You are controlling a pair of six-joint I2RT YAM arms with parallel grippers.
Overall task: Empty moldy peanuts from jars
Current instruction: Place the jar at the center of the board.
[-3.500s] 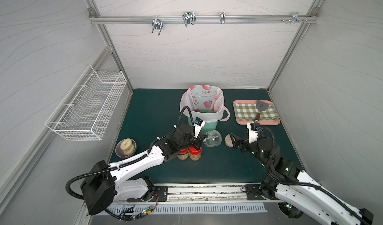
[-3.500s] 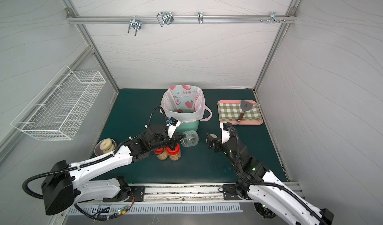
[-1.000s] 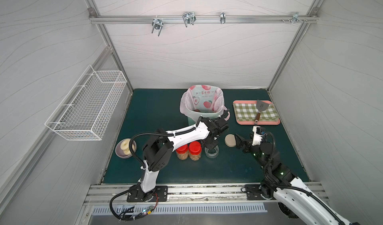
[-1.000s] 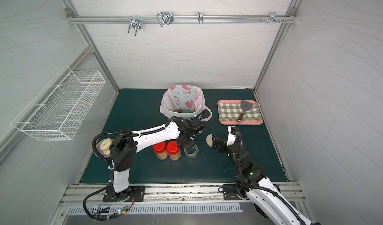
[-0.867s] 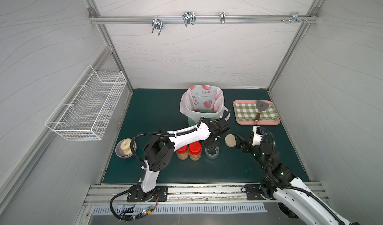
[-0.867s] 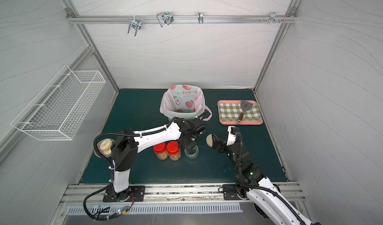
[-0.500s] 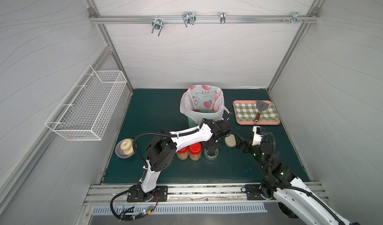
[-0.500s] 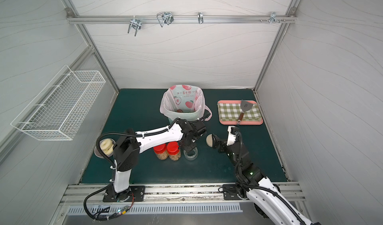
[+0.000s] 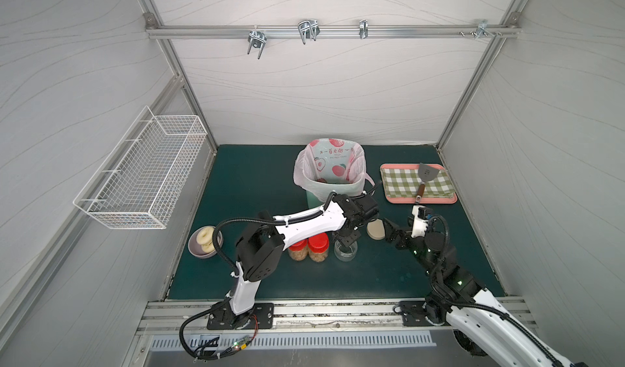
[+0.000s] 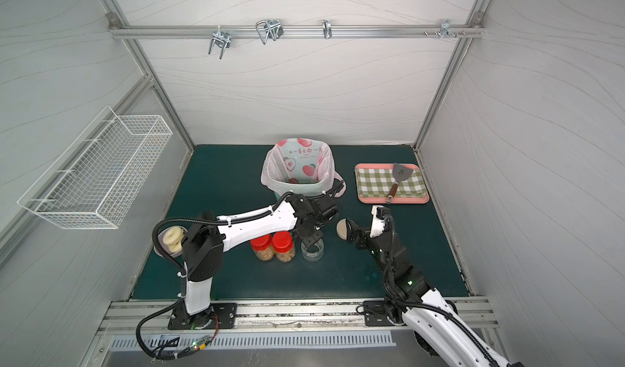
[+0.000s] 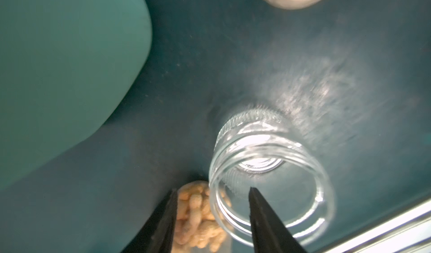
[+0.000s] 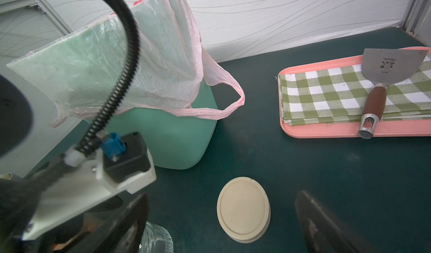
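Simply clear ribbed jar point(image 11: 270, 177); smooth beige lid point(image 12: 243, 208)

The empty clear jar point(image 9: 345, 255), tilted near the bin point(image 9: 313, 199) seconds ago, now stands upright beside the red-lidded jars point(image 9: 318, 247). My left gripper point(image 9: 346, 243), clamped on it a moment back, has spread its jaws at the rim.
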